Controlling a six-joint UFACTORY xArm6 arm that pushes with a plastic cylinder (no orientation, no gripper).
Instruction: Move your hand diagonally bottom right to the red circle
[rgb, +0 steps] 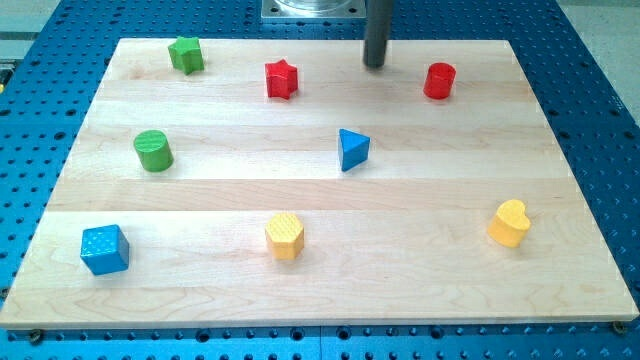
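Standing upright, red circle (439, 81) lies right of my tip (375, 65); tool holds nothing.

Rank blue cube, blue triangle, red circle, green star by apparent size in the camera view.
1. blue cube, though nearest the view's bottom, which flatters it
2. blue triangle
3-4. green star and red circle: too alike to rank

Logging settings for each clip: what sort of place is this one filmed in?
Most likely a robotics lab bench. A pale wooden board lies on a blue perforated table, small coloured blocks such as the red circle and blue triangle are scattered on it, and my tip rests near the view's top.
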